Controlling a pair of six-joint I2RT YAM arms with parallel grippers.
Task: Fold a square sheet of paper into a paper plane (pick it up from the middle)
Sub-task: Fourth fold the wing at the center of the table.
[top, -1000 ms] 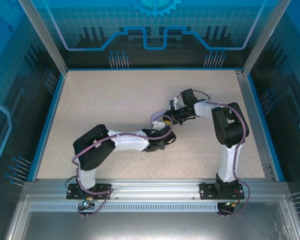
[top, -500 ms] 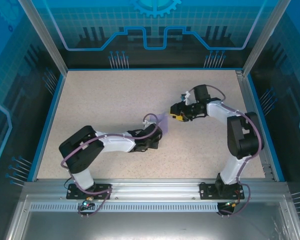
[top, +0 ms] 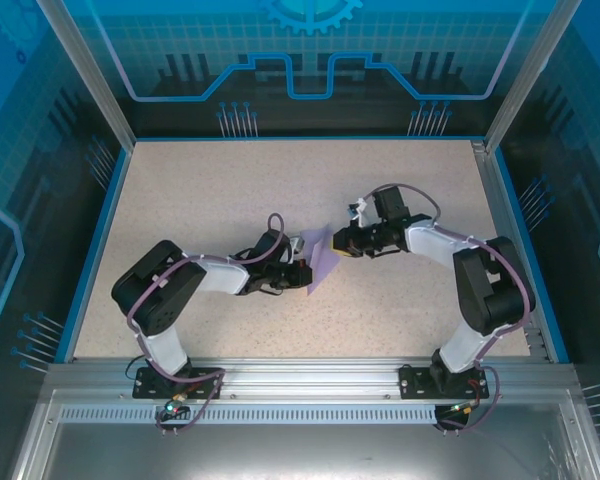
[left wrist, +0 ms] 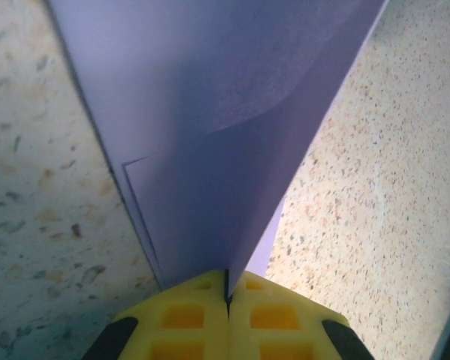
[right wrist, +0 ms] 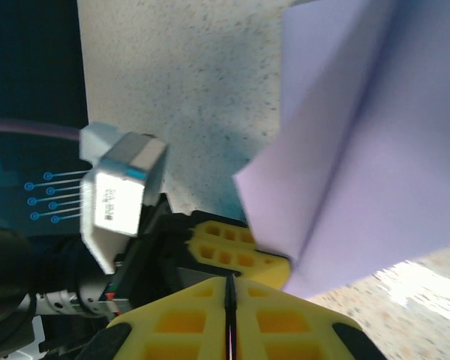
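Mid-table, between the arms: paper plane (top: 320, 258) pinched by the left gripper (top: 302, 272).
Left wrist view shows the yellow jaws of the left gripper (left wrist: 226, 289) pressed together on the lavender paper's folded edge, the layers fanning away over the speckled table (top: 210, 190). The right gripper (right wrist: 230, 289) has its jaws closed too, its tip just beside the paper's far edge; whether it grips that edge I cannot tell.

Lab: blue-panelled robot enclosure (top: 310, 60)
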